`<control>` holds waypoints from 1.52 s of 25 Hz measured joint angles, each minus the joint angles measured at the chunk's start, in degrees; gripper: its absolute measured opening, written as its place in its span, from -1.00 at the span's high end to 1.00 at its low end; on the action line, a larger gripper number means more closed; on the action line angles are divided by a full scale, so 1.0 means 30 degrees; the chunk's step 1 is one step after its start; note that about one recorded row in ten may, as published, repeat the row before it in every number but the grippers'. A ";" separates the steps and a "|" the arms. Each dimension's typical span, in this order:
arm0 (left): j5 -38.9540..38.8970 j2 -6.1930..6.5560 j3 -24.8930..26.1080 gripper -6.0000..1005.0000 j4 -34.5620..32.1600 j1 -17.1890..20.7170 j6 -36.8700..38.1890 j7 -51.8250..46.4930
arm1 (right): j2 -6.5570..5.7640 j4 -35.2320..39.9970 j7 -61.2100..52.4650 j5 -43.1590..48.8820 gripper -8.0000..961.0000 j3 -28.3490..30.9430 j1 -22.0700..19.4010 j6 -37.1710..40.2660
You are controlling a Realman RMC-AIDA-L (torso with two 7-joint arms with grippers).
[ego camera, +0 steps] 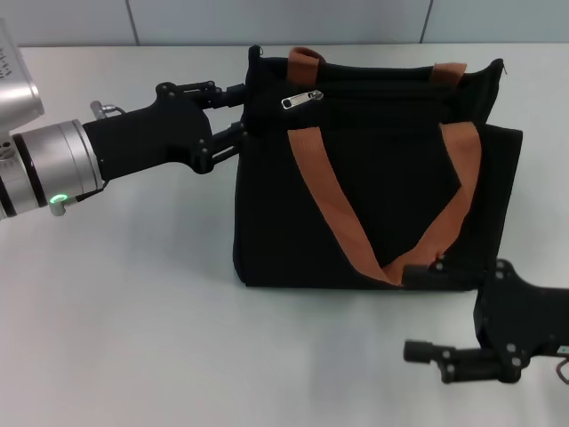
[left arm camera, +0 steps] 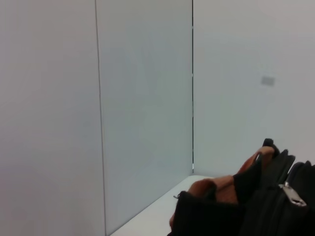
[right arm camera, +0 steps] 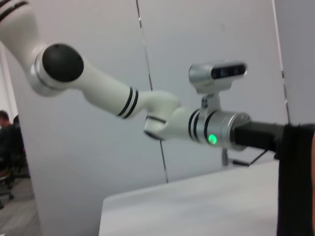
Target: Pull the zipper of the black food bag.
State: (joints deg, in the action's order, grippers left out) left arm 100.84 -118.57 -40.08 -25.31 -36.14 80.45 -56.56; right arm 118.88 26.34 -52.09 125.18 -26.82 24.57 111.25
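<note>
White counter (ego camera: 133,311) w/ pale wall panels behind. The black food bag (ego camera: 373,222) stands upright near the middle, a bit to the right, orange-brown straps (ego camera: 320,196) hanging in a V down its front. The zipper (ego camera: 301,99), a small silver pull tab, lies on the top edge near the bag's left end; also seen in left wrist view (left arm camera: 294,195). Left gripper (ego camera: 252,114) reaches in from the left, fingers closing around the bag's upper left corner, just beside the tab. Right gripper (ego camera: 427,311) sits low by the bag's bottom right corner, fingers spread apart, holding nothing; the upper finger is close to the bag's base, contact unclear.
</note>
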 joint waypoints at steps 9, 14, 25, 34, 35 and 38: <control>-0.0090 0.0000 0.0086 0.58 -0.0139 0.0141 0.0726 0.0012 | -0.0134 -0.0578 -0.3401 -0.3757 -0.67 0.0005 0.0138 0.0289; -0.0686 0.0001 0.0043 0.79 -0.0093 0.0026 0.1384 -0.0114 | -0.0559 -0.0283 -0.8417 -0.5107 -0.66 0.0005 0.0972 0.0371; -0.1084 -0.0069 -0.0113 0.94 -0.0076 -0.1486 0.2606 -0.1087 | -0.1806 0.1055 -1.5906 -0.5107 -0.65 -0.0248 0.3848 -0.1012; -0.1206 -0.0180 -0.0120 0.94 0.0010 -0.2949 0.2517 -0.2793 | -0.2128 0.1512 -1.9046 -0.4600 -0.64 -0.2171 0.5651 -0.2865; -0.1296 -0.0180 -0.0120 0.94 0.0018 -0.3016 0.2462 -0.2973 | -0.2128 0.1512 -1.9046 -0.4600 -0.64 -0.2171 0.5651 -0.2865; -0.1524 -0.0197 -0.0119 0.94 0.0026 -0.3121 0.2311 -0.3543 | -0.2127 0.1532 -1.9764 -0.4592 -0.63 -0.2661 0.5865 -0.3324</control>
State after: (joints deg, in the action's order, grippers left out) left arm 96.26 -119.16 -40.43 -25.23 -45.51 87.38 -67.19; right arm 112.49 30.94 -111.38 111.41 -34.80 42.16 101.28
